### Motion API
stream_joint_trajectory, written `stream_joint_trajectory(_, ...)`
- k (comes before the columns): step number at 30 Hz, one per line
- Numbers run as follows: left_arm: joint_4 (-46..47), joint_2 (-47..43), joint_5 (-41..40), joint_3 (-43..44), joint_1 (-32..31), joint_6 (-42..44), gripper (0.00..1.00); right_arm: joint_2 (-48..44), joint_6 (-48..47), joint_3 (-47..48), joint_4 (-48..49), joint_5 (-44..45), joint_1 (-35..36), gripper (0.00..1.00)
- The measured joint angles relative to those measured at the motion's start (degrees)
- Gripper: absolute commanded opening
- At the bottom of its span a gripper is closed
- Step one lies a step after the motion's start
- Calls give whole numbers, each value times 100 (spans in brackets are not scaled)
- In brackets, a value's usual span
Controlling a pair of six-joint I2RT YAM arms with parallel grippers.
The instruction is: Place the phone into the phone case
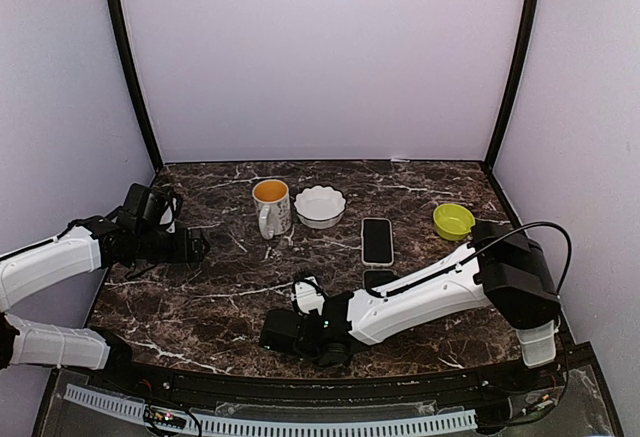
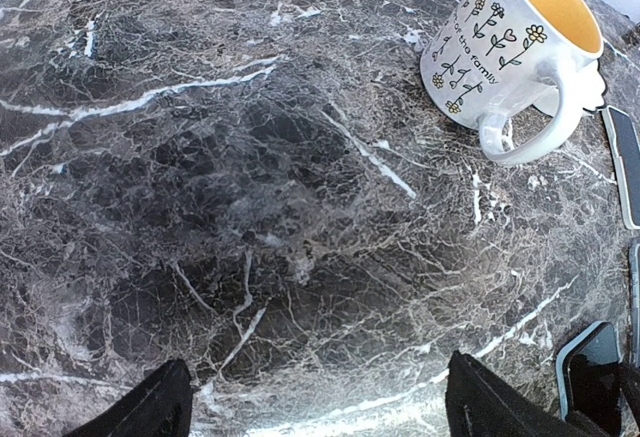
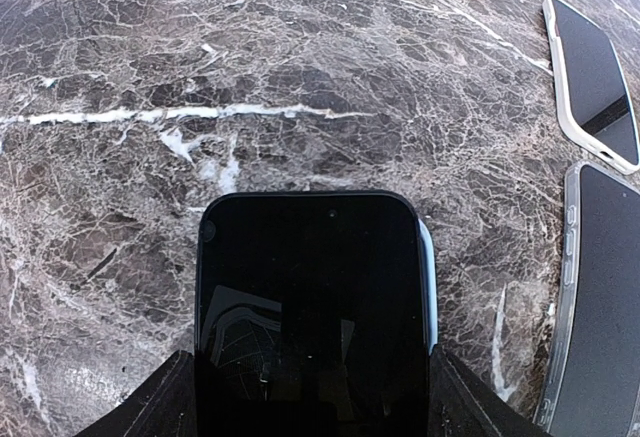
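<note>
Top view: the left gripper (image 1: 190, 247) is hanging released, with the mug (image 1: 270, 205) ahead and to its right. The right gripper (image 1: 303, 305) is sitting low, the white-rimmed case (image 1: 377, 240) off to its right.

Left wrist: its fingers (image 2: 150, 407) are standing wide apart over the marble table (image 2: 250, 207), grasping nothing.

Right wrist: its fingers (image 3: 160, 407) are clasping the phone (image 3: 310, 307) by its long edges, screen up and jutting forward. The clear phone case (image 3: 605, 297) is lying just to its right.
</note>
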Motion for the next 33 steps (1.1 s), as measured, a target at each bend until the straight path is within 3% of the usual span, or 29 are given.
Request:
stream_joint_trajectory(9, 2, 0, 44, 0, 0, 0, 90, -2, -90, 76, -122, -11, -2, 86)
stream_joint_trajectory(18, 22, 0, 94, 0, 0, 2, 90, -227, -208, 72, -271, -13, -31, 88)
stream_joint_trajectory(23, 42, 0, 98, 0, 0, 4, 90, -291, -295, 79, -404, -225, -50, 84)
stream_joint_trajectory(28, 42, 0, 111, 0, 0, 7, 90, -691, -393, 13, -420, -800, -68, 58)
stream_joint_trajectory(33, 46, 4, 168, -4, 0, 20, 90, -986, -560, 131, -411, -1252, 22, 49)
